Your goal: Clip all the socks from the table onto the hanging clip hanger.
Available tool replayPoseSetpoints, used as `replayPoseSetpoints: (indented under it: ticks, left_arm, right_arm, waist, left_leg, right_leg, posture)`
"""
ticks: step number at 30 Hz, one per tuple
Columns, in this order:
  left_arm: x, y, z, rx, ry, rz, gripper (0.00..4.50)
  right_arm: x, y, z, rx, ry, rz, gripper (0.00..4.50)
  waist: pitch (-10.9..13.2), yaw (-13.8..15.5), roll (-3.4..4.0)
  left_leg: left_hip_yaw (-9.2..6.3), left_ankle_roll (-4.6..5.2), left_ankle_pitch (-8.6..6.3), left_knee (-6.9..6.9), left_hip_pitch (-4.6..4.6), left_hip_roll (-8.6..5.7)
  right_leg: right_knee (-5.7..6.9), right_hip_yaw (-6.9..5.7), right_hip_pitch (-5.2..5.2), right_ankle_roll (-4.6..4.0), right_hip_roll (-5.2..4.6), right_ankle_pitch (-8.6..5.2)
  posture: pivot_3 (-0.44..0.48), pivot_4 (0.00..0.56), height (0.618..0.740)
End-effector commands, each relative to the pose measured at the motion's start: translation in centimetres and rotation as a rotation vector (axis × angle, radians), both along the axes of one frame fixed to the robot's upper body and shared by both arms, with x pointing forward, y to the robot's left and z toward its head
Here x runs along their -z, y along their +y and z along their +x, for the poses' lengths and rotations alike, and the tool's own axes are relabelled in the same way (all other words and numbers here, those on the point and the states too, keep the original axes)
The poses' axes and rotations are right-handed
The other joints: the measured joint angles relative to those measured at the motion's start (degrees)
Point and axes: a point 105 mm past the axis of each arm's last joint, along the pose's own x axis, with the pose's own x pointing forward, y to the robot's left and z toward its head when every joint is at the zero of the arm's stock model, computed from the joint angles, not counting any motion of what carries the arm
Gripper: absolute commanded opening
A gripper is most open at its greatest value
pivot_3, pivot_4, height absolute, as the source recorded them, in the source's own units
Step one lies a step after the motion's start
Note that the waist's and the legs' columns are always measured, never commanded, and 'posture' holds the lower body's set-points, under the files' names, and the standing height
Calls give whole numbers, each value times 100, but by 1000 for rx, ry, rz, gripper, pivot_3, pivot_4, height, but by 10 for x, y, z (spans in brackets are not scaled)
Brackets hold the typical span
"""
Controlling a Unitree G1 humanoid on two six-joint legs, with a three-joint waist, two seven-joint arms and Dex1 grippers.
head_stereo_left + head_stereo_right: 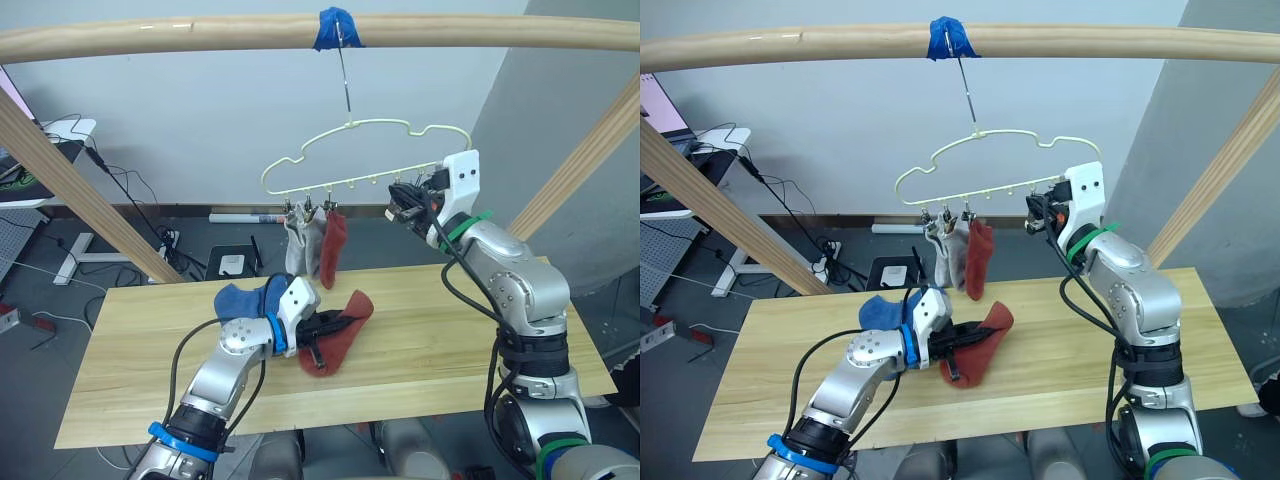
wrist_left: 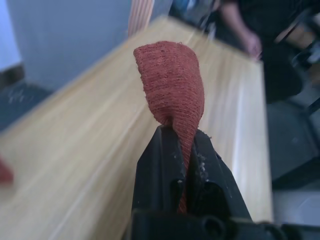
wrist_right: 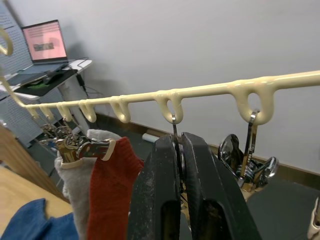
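Closest in, the left pincer (image 2: pixel 177 150) had its black fingers clamped on a rust-red sock (image 2: pixel 172 80), the knit bunched thin between them and flopping over above. That sock looked soft, light and limp: no stiffness to lean on, little chance of damage, but it would sag and fold, so my guess was the cuff edge should be offered up to a clip, not the loose middle.

Then the counter (image 1: pixel 450 340), a wide pale plank top, with the held sock draped just above it and a blue sock (image 1: pixel 240 297) lying beside the left arm. Above, the clip hanger (image 1: pixel 350 150) hung from a wooden pole (image 1: pixel 200 35), already carrying grey socks (image 1: pixel 300 245) and another rust-red sock (image 1: pixel 335 245) at its left end.

The right pincer (image 3: pixel 181 150) was closed narrow on a metal clip (image 3: pixel 175 131) under the hanger's bar.

The head views gave the overall layout; the right wrist view alone showed the clip's wire squeezed between the fingers, and a laptop (image 3: pixel 46 42) behind. The left wrist view caught a person's hand (image 2: pixel 252 45) beyond the counter.
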Motion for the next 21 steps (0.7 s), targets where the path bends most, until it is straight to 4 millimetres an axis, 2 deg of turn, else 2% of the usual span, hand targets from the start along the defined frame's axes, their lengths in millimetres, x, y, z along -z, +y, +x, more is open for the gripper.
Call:
replayPoseSetpoints:
  ticks: [1,4,7,14,21]
  left_arm:
    - [-31,-2,8,19,-67,-72,7]
    - [-50,-7,18,21,-98,-127,7]
    - [-60,-12,22,25,-99,-183,7]
    - [-73,-15,20,31,-78,-273,7]
    - [-76,-12,24,20,-77,-279,7]
  right_arm:
    - [-9,0,-11,-138,79,86,0]
    - [-18,4,-25,-291,206,225,0]
    - [-24,4,-31,-344,265,302,0]
    - [-24,10,-42,-386,318,338,0]
    - [-18,11,-45,-385,339,318,0]
  waist:
    - [0,-8,0]
    - [0,-2,0]
    - [0,-11,0]
    - [-1,-37,2]
    - [-1,-35,2]
  left_leg:
    - [0,0,0,0,0,0]
    - [-1,1,0,1,-2,0]
    - [1,1,0,0,-3,0]
    - [1,2,0,-4,-4,1]
    - [2,2,1,0,-5,0]
  right_leg:
    - [0,0,0,0,1,0]
    - [1,-1,0,-18,1,11]
    - [-1,1,0,-28,1,17]
    - [1,1,-5,-29,3,17]
    - [2,1,-5,-27,5,16]
  posture:
    - [-171,191,740]
    - [-171,187,740]
    - [-171,187,740]
    - [-170,173,740]
    - [-169,167,740]
